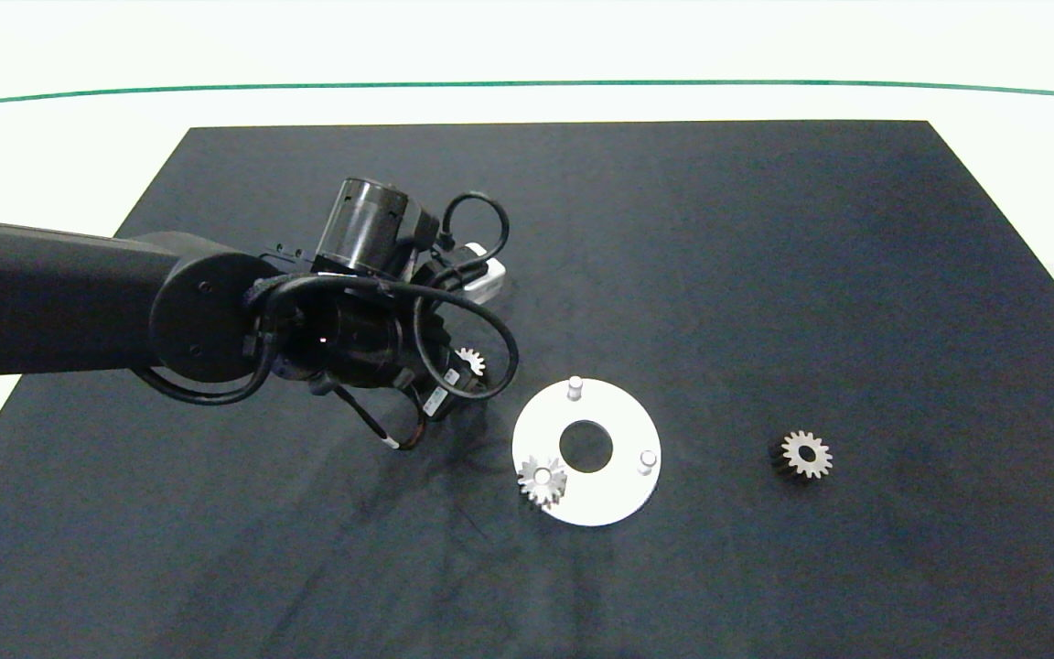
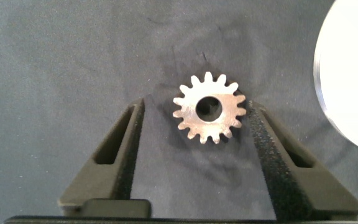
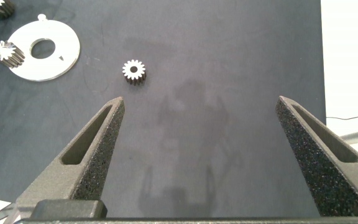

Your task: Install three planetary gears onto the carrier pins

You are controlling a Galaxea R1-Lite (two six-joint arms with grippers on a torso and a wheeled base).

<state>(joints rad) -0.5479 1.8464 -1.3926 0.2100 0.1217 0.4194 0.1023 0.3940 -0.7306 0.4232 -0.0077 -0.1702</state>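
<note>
Hovering over a loose gear (image 2: 209,115) on the black mat (image 1: 765,275), the left gripper (image 2: 194,124) has its fingers spread wide on either side, one pad nearly touching the teeth, nothing gripped. This gear lies just beside the white disc (image 1: 618,494). 1 gear (image 1: 542,480) already sits on a pin; 2 pins (image 1: 575,387) stand bare. A third gear (image 1: 804,454) lies well apart. The right gripper (image 3: 197,124) waits wide open (off the head view). Step 2 looks underway: closing squarely on the gear comes next.
</note>
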